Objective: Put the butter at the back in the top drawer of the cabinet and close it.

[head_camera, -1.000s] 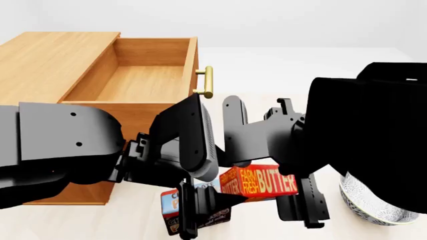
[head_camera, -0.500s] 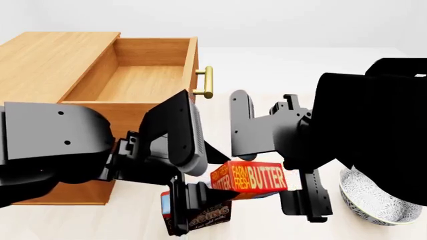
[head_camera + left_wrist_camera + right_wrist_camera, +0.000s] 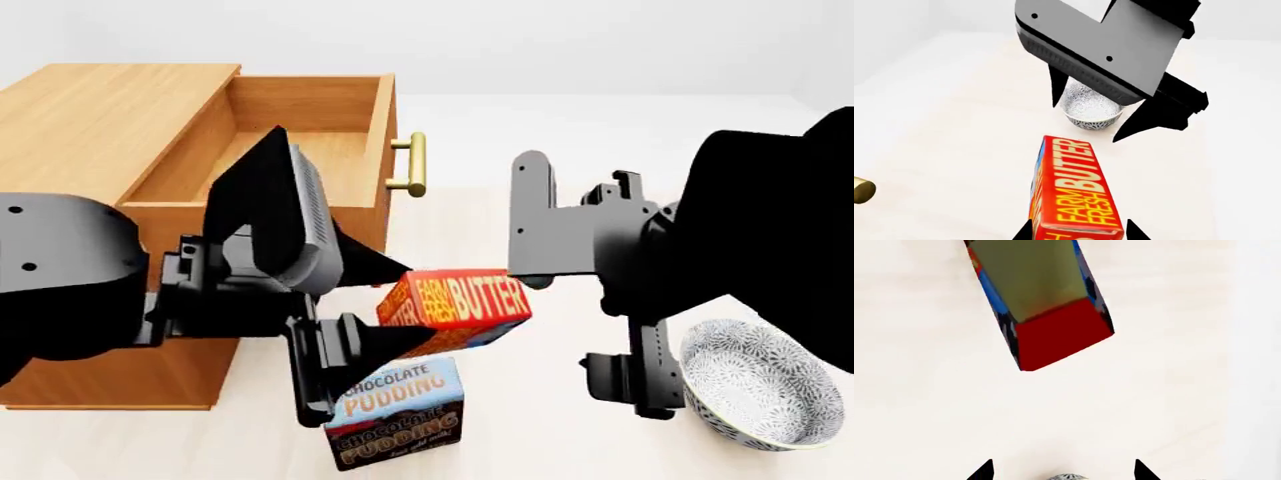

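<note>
The left claw (image 3: 380, 300) grips the butter (image 3: 454, 308), holding the orange-red box off the counter (image 3: 561, 150) with one fingertip above and one below its near end. In the left wrist view the butter (image 3: 1077, 192) runs lengthwise out from between the two dark fingertips (image 3: 1024, 232), its yellow and white lettering facing up. The box hangs just in front of the cabinet (image 3: 94, 120), below and to the right of the top drawer (image 3: 267, 150), which stands pulled out with its bare wooden inside showing and its brass handle (image 3: 414, 165) facing the arms. Directly under the butter the chocolate pudding box (image 3: 394, 415) stands on the counter. The right claw (image 3: 1062, 471) is spread open and holds nothing; its two tips point down over the counter near the patterned bowl (image 3: 758, 388). From the right wrist view the pudding box (image 3: 1041, 300) lies ahead of those tips, well apart from them.
</note>
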Controlling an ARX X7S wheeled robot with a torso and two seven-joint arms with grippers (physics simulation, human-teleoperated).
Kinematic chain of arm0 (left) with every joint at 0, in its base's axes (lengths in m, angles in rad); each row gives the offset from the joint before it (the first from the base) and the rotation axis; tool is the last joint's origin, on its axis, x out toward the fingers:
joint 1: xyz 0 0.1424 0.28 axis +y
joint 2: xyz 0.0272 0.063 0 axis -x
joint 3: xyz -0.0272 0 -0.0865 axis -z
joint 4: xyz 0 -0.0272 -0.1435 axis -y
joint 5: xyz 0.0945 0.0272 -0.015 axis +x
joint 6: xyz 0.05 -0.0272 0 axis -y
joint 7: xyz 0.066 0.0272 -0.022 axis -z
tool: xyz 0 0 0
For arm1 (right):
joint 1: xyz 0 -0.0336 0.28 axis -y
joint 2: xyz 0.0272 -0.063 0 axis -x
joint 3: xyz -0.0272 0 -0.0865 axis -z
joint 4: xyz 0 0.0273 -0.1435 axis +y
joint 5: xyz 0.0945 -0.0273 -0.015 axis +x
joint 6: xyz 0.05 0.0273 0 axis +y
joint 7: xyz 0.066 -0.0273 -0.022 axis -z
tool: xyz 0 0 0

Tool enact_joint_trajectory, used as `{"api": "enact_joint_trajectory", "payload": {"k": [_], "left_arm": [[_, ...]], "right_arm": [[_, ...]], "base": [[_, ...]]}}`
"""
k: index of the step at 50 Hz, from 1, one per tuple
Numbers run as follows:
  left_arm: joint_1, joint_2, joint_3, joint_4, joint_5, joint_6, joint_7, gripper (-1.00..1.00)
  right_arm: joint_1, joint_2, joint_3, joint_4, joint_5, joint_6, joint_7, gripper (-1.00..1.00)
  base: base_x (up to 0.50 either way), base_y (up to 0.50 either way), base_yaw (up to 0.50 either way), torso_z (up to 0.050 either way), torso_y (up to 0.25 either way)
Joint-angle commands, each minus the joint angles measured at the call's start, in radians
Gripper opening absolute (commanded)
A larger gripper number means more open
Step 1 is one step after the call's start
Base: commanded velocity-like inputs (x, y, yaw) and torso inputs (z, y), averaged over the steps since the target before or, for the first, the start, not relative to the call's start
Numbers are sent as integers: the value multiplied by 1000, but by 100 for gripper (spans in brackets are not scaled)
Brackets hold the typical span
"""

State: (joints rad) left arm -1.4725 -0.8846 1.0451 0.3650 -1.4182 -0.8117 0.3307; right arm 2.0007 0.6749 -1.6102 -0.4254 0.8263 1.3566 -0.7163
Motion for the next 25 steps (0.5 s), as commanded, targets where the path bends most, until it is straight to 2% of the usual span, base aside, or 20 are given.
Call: {"api": "enact_joint_trajectory", "payload": {"k": [1, 9, 16, 21, 25], "left_arm": [[-7, -90, -97, 8, -95, 45, -99, -100], [-26, -121, -151, -43, -188, 74, -213, -100], [-76, -95, -174, -122, -245, 71, -379, -100], [-127, -65, -179, -176, -268, 51, -463, -100], [-160, -34, -177, -230, -265, 42, -527, -100]], "right_arm": [[-63, 87, 78, 28, 0, -42, 104, 100], [-181, 111, 313, 114, 88, 2, 385, 100], [-380, 109, 675, 179, 367, 132, 813, 100], [-517, 143, 873, 167, 595, 108, 1126, 100], [-608, 175, 939, 125, 671, 31, 1249, 100]], "base": [[0, 0, 0, 0, 10], [0, 0, 0, 0, 0], [0, 0, 0, 1, 1], [0, 0, 0, 0, 2], [0, 0, 0, 0, 0]]}}
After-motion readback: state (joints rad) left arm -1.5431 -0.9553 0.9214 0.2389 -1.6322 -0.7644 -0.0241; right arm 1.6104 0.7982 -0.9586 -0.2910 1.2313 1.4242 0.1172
